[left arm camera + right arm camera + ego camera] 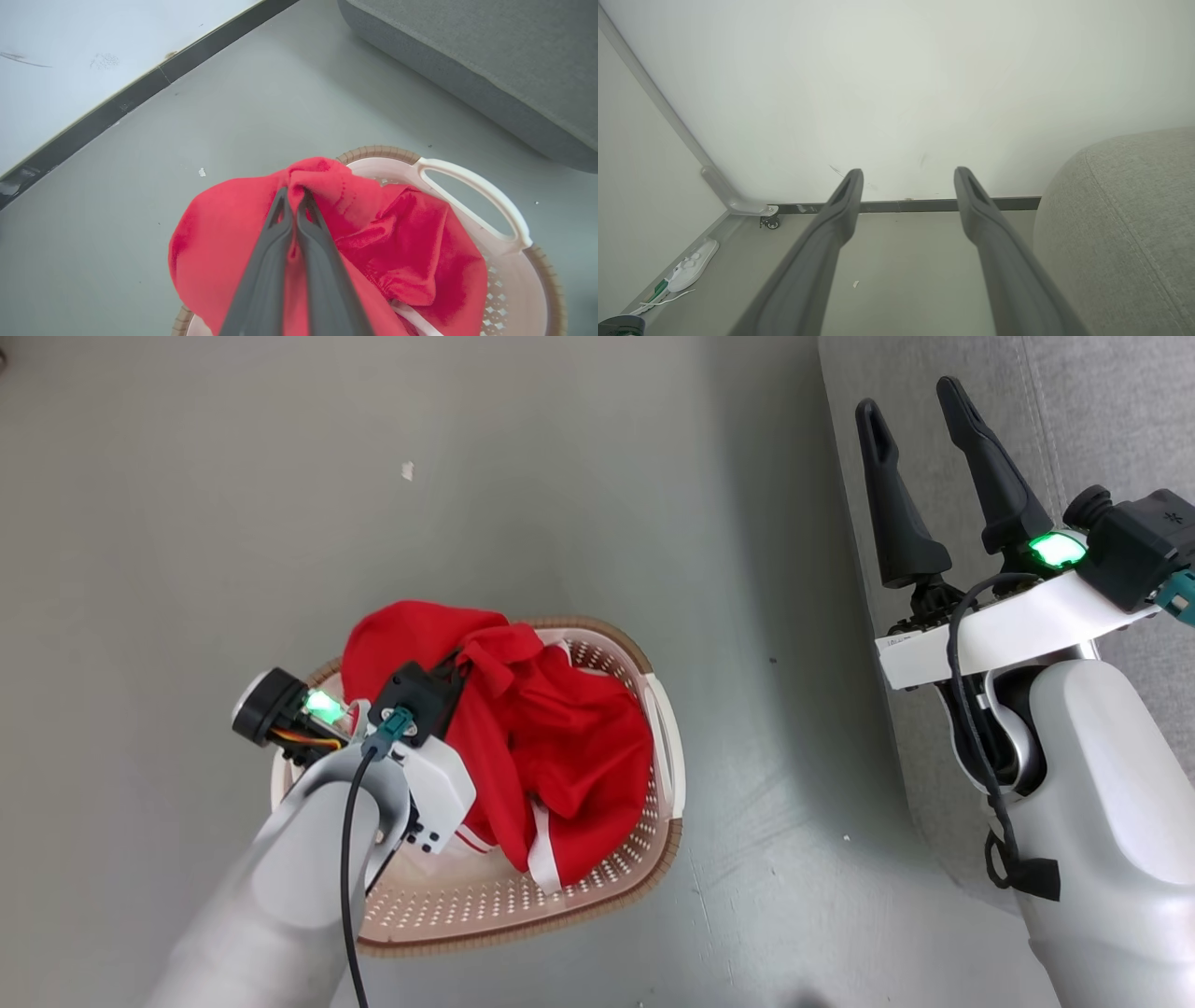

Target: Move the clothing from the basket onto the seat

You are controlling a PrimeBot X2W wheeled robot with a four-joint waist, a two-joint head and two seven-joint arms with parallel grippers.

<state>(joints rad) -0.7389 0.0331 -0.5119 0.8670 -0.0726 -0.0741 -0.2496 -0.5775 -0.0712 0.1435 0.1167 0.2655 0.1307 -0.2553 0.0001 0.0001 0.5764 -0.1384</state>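
The red clothing (541,737) with white panels bulges out of the cream basket (644,873) on the grey floor. In the left wrist view my left gripper (295,196) is shut on a pinched fold of that clothing (397,252), lifted above the basket's rim (472,172). In the head view its fingers are hidden behind the wrist and the cloth. The grey seat (1102,420) stands at the right; its edge shows as well in the left wrist view (490,60) and the right wrist view (1125,224). My right gripper (915,406) hangs open and empty beside the seat, fingers apart (908,179).
A white wall with a dark baseboard (140,88) runs behind the basket. A white power strip (689,268) lies on the floor by the wall corner, near a small caster (771,223). Bare grey floor (766,728) separates basket and seat.
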